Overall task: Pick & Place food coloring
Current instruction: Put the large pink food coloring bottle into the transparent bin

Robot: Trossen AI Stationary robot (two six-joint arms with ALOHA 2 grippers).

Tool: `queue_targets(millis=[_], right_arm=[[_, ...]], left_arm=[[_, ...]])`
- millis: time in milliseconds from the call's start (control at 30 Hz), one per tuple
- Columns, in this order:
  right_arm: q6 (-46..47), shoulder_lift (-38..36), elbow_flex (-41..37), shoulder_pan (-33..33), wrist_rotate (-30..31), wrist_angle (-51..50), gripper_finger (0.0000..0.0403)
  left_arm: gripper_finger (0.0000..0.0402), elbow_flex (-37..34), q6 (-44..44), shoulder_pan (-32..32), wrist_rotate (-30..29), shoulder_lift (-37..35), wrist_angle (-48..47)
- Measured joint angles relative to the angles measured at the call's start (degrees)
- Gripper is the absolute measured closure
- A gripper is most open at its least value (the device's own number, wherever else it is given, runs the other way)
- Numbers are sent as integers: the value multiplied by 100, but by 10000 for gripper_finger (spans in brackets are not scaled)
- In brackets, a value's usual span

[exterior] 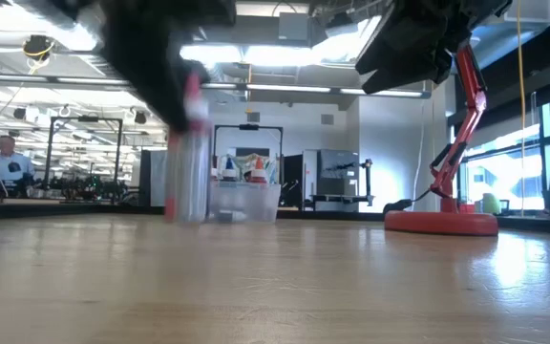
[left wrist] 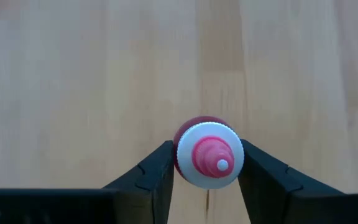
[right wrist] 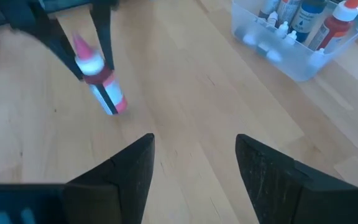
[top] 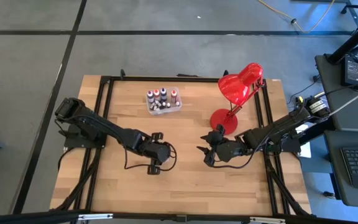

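A small red food coloring bottle (left wrist: 199,124) with a white cap and pink tip is between the fingers of my left gripper (left wrist: 207,163), which is shut on it over the near middle of the table (top: 156,163). The right wrist view shows the bottle (right wrist: 101,84) tilted, with its lower end above the wood. More food coloring bottles stand in a clear plastic box (top: 163,102) at the far middle. My right gripper (right wrist: 194,155) hovers open, with nothing between its fingers, to the right of the bottle (top: 207,151). My left gripper pinches the bottle at its white cap (left wrist: 184,158), one finger (left wrist: 157,171) on each side. The fingers come from above, slanting down. The bottle hangs tilted below them, its base (right wrist: 115,107) clear of the tabletop.
A red desk lamp (top: 240,84) stands on its round base (top: 224,119) at the far right, close behind my right arm. The clear box (right wrist: 291,53) sits at the far middle. Bare wood lies between the two grippers and toward the near edge.
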Motion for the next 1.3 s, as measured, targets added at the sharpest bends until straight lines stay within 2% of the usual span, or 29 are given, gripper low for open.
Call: queue_targets(millis=[67, 167, 267, 400, 500, 700, 833, 1000, 1300], right_arm=[[1, 0, 0, 0, 0, 4, 176], [8, 0, 2, 0, 47, 39, 176], [17, 0, 2, 2, 248, 83, 176], [115, 0, 7, -30, 392, 96, 176], [271, 0, 7, -88, 397, 92, 176], [477, 0, 7, -208, 400, 96, 176], [600, 0, 7, -256, 407, 82, 176], [605, 0, 7, -336, 415, 81, 176], [601, 0, 7, -508, 412, 79, 176]], left_arm=[[257, 279, -232, 68, -212, -134, -371], [257, 769, -473, 307, -859, -355, -1172], [257, 1148, -64, 670, -1317, -554, -1471], [257, 1325, 967, 1326, -1621, -673, -1445], [257, 1329, 1493, 1916, -1552, -674, -1475], [257, 1329, 2223, 3051, -785, -445, -1052], [257, 1277, 2518, 3586, -387, -203, -846], [257, 1248, 2835, 3912, -415, 147, -760], [258, 1248, 3125, 4142, -622, 765, -258]])
